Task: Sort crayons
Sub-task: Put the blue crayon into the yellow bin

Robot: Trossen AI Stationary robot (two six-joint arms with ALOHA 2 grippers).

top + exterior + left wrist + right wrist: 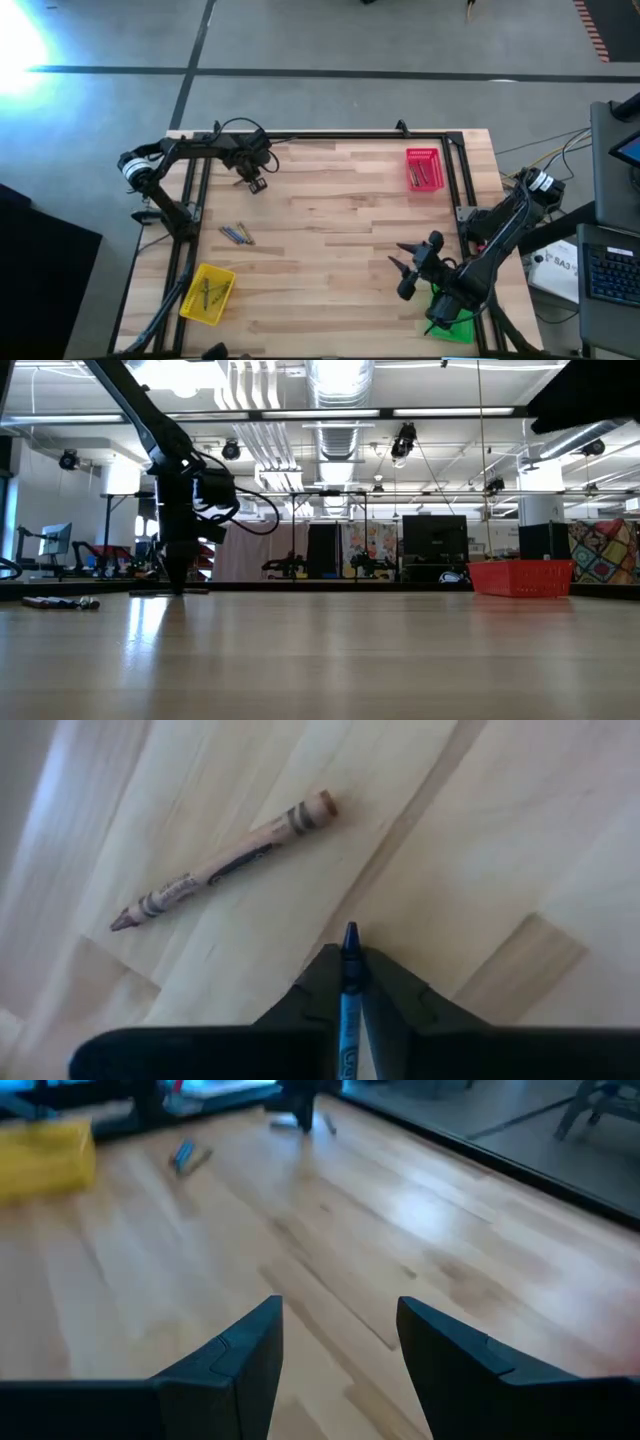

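Left gripper (350,982): closed on a blue crayon (349,1010), upper left of the table (350,210).
Right gripper (338,1342): open, empty, lower right.
Brown crayon (225,862): lying just beside.
Handling: light, stiff, snaps easily; pinch mid-shaft.

Light wooden table (330,250) with black frame along edges. Red tray (424,168) near far right corner, yellow tray (208,293) at near left, green tray (455,322) at near right edge.
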